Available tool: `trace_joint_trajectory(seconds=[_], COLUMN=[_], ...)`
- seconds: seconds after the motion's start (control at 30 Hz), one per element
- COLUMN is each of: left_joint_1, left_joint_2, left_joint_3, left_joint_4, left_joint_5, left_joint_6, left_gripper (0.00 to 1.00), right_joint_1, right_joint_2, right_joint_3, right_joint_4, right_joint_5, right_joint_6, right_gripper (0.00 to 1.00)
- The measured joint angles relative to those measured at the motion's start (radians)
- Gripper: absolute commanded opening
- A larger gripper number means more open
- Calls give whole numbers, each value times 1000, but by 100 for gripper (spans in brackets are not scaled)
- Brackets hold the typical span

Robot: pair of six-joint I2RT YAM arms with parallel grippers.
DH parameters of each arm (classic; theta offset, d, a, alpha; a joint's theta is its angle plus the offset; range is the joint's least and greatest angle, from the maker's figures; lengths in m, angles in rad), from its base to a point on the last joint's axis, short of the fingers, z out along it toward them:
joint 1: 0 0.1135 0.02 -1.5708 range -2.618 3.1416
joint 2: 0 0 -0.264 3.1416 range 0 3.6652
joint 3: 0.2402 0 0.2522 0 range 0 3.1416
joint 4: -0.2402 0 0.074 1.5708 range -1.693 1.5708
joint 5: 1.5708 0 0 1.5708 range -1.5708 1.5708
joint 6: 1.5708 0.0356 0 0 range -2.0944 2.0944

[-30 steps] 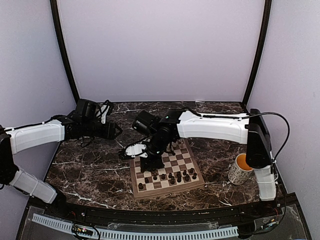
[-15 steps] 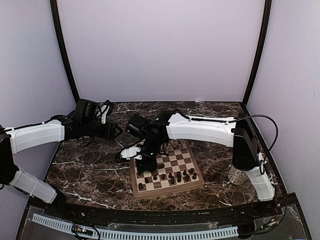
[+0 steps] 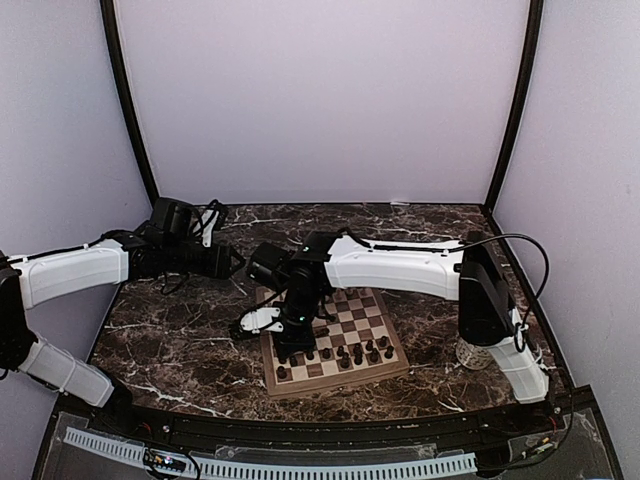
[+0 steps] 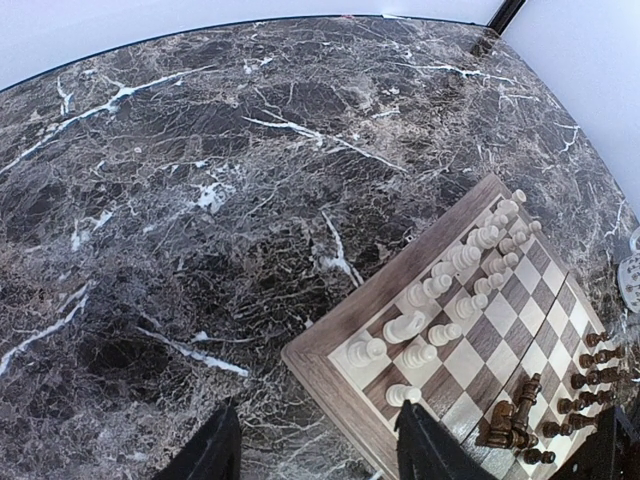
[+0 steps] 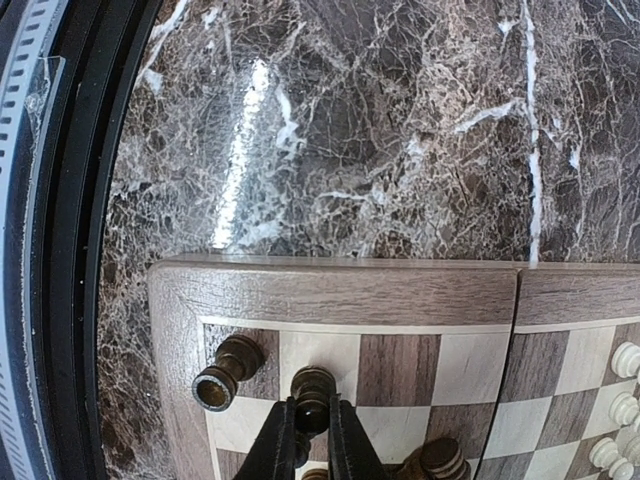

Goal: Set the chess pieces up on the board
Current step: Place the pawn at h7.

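Top view: board (image 3: 340, 383) mid marble table (image 3: 180, 340), right gripper (image 3: 292, 347) at its near-left corner. L wrist: left gripper (image 4: 315, 408) wide apart, empty, over marble beside board. R wrist: right gripper pinching dark piece (image 5: 312, 385), near row.

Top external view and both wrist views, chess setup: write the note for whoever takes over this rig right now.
Left gripper: open, empty, hovering over the table beside the board.
Right gripper: shut on a dark piece, at the square next to the dark corner piece.
Done: pale pieces stand in two rows along one board edge.
Left: set the held piece down, release, then sort the other dark pieces, some bunched together, into their rows.
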Motion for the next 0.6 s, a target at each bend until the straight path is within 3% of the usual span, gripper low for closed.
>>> trace_joint_trajectory(seconds=[0.43, 0.6], left_joint_1=[2, 2], left_joint_2=[0, 0], left_joint_3=[0, 0], left_joint_4=[0, 0], left_joint_5=[3, 7], left_joint_6=[0, 0], left_gripper=[56, 56], right_joint_1=[4, 7], right_joint_2=[18, 22], right_joint_3=[0, 1], right_joint_4=[0, 0], right_joint_5=[0, 0], right_joint_6=[-5, -3], right_gripper=[15, 20])
